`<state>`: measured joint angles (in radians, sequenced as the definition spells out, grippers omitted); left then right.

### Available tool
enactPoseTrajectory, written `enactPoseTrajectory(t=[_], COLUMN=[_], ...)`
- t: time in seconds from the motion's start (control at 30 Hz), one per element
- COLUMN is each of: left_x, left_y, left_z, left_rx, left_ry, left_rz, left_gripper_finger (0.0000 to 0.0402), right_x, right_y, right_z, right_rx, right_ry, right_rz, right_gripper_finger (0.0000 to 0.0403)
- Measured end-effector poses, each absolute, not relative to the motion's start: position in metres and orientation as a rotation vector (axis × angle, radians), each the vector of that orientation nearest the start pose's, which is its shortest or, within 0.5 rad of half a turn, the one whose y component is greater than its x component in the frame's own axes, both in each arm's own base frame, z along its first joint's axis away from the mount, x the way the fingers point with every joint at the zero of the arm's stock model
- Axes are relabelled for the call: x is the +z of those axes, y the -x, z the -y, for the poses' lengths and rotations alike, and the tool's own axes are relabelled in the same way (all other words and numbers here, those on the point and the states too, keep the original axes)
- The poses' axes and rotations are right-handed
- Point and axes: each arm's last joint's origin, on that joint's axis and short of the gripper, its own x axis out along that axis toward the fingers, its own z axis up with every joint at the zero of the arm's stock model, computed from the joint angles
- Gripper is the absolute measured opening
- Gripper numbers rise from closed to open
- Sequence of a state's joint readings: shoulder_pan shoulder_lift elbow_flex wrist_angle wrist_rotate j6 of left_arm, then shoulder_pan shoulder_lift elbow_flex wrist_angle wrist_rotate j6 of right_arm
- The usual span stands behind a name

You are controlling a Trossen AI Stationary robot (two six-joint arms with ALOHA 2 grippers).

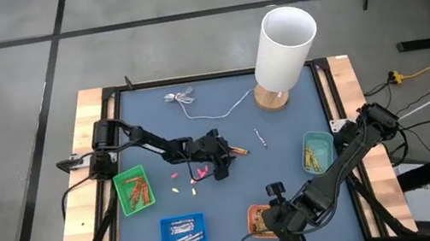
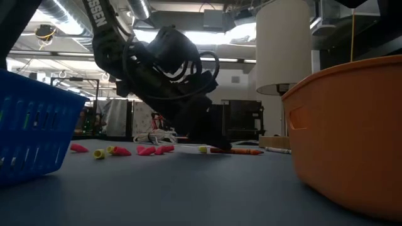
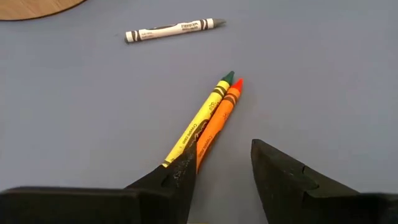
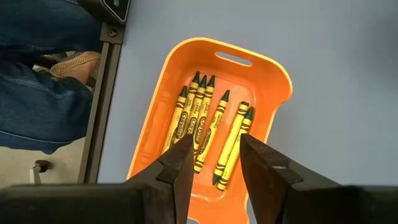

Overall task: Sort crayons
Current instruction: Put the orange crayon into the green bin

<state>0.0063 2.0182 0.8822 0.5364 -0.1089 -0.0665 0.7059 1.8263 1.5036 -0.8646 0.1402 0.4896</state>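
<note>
Two crayons lie side by side on the blue mat, a yellow one with a green tip and an orange one. My left gripper is low at the mat's middle, open. One finger covers the crayons' near ends, and the other stands on bare mat beside them. A grey-tipped crayon in a white wrapper lies farther off. My right gripper hangs open above the orange tray, which holds several yellow crayons. Small pink and yellow pencil-cap erasers lie left of my left gripper. My left gripper has one finger over the near ends of the yellow and orange crayons, coming in slanting down along their length. The finger hides that spot, so I cannot tell whether it touches them. Both crayons lie flat on the mat.
A green tray, a blue basket and a teal tray stand around the mat. A white lamp on a wooden base stands at the back, with a white cable beside it. A person's leg shows past the table edge.
</note>
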Motion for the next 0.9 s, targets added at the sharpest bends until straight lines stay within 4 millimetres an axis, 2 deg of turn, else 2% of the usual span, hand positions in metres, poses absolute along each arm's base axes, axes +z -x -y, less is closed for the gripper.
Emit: enactPoseTrajectory(t=[0.47,0.9], left_x=[0.089,0.088], left_y=[-0.370,-0.369], left_z=[-0.004,0.017], left_rx=[0.130,0.090], left_ry=[0.033,0.008], left_rz=[-0.617,-0.620], left_gripper_finger=[0.0137,0.0137], right_x=[0.249,0.249], right_y=[-0.287,-0.287], right_z=[-0.240,-0.240], right_rx=[0.213,0.213], right_ry=[0.062,0.062], right_rz=[-1.169,-1.168], right_gripper_finger=[0.0129,0.0129])
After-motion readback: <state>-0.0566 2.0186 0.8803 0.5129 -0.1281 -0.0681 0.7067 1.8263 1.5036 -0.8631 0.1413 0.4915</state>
